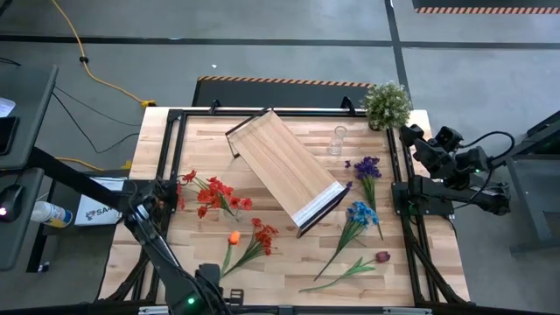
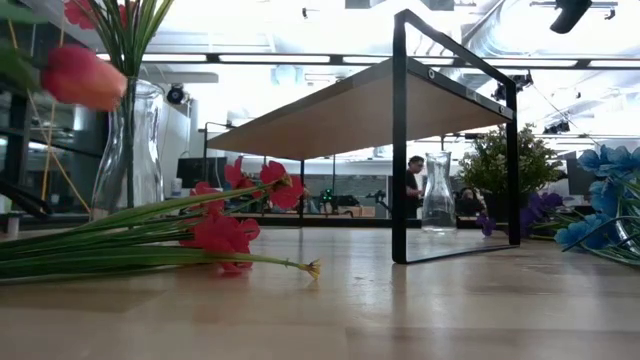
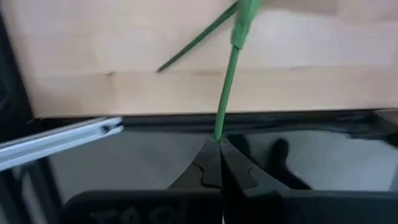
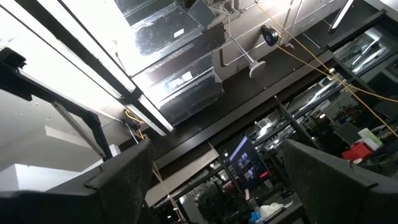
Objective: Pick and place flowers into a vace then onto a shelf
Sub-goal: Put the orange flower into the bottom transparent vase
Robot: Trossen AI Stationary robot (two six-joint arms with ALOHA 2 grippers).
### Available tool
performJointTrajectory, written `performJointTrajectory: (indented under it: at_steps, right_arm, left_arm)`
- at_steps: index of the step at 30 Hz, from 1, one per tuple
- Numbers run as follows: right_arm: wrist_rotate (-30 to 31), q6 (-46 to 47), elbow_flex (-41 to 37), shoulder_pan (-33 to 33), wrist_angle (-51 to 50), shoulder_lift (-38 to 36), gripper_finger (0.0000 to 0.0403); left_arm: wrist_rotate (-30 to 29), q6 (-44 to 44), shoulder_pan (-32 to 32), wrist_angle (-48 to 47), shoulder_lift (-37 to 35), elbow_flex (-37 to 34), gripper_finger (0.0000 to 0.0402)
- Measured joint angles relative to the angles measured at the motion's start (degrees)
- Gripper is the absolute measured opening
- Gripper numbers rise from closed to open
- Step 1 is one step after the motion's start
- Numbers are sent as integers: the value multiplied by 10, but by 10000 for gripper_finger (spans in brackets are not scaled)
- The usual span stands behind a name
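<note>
Looking down from the high view, the shelf lies askew across the middle of the table, with a clear glass vase and a bushy potted plant near the far edge. Loose flowers are scattered around it: red ones to its left, an orange bloom nearer the front, purple, blue and dark red ones on the right. The left gripper sits at the table's front edge, left of centre; the right arm waits folded off the right edge. At table height, in the low view, the shelf's black frame stands in the middle, red flowers lie in front, and a second vase holding stems rises at left, partly blocking the room. In the left wrist view, the fingers are pinched together on a green stem over the table's edge. In the right wrist view, the right gripper points up at the ceiling, fingers wide apart and holding nothing.
</note>
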Motion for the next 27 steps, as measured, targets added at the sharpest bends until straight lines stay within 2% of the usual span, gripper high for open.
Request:
performJointTrajectory:
  at_steps: [4, 9, 13, 20, 27]
  right_arm:
    - [0, 0, 0, 0, 0, 0, 344]
    - [0, 10, 0, 0, 0, 0, 344]
    - [-1, 23, 0, 0, -1, 0, 344]
    - [-1, 24, 0, 0, -1, 0, 344]
    - [0, 24, 0, 0, -2, 0, 344]
  left_arm:
    - [-36, 2, 0, -22, 24, 46, 21]
    - [-47, 9, -3, -22, 28, 49, 21]
    - [-99, 11, -11, -21, 28, 49, 21]
    - [-104, 12, -20, -21, 28, 49, 21]
    - [-206, 20, -26, -22, 26, 51, 21]
